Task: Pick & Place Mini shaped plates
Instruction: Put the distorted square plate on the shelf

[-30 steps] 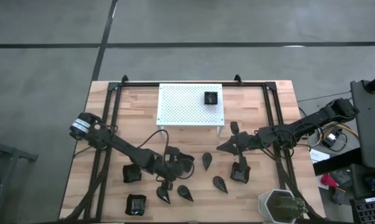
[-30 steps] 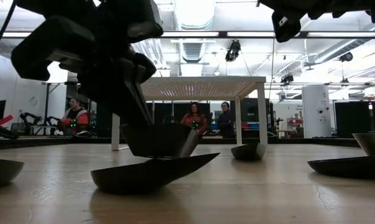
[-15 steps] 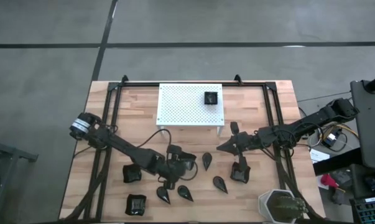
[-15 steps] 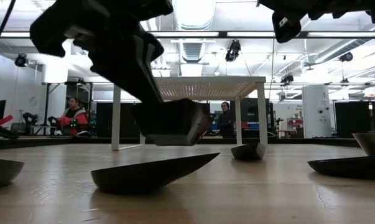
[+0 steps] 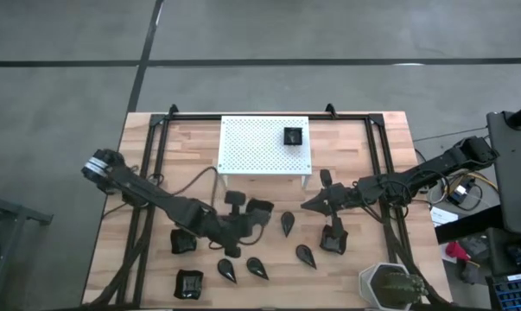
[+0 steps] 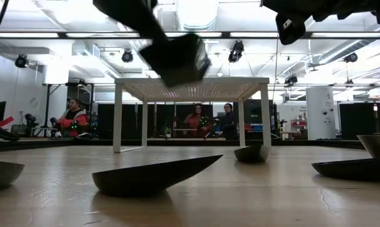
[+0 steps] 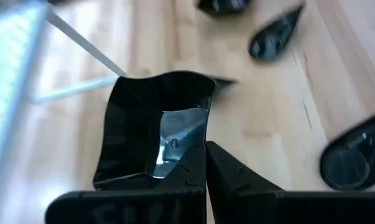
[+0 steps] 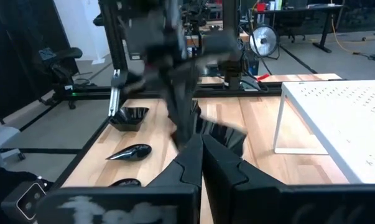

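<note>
Square plate (image 7: pixel 156 134), pinched by its rim in the closed left gripper (image 7: pixel 203 149), is best kept level when carried to the white stand (image 5: pixel 264 144) ahead.

Glossy black square plate (image 7: pixel 156 134), seemingly tilted, aloft
</note>
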